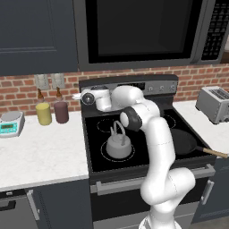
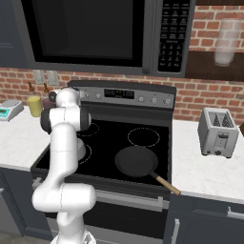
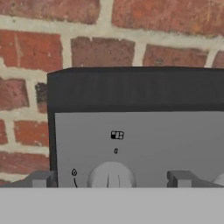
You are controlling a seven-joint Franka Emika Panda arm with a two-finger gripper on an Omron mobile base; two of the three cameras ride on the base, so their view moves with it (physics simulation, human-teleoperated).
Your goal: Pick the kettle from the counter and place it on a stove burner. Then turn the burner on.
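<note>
Gripper (image 3: 111, 179): jaws spread wide — holding nothing
Knob (image 3: 111, 176): between the fingertips
Kettle (image 1: 118, 144): on stove burner (image 1: 103, 155) — apart from fingers

The kettle (image 1: 119, 146) was plain grey metal, sitting in a thin white ring, the stove burner (image 1: 102, 154), on black glass. At three o'clock from it lay a flat black frying pan (image 1: 182, 142) with a tan wooden handle. The counter (image 1: 40, 152) was pale white, faintly speckled, over dark grey fronts. At ten o'clock from the kettle stood a yellow canister (image 1: 44, 113) and a maroon one (image 1: 61, 112). The wall (image 3: 26, 87) was red brick with pale mortar lines. The stove's control panel (image 3: 144, 144) was grey under a black top, its knob (image 3: 111, 176) light grey. The toaster (image 2: 218, 132) was silver.
</note>
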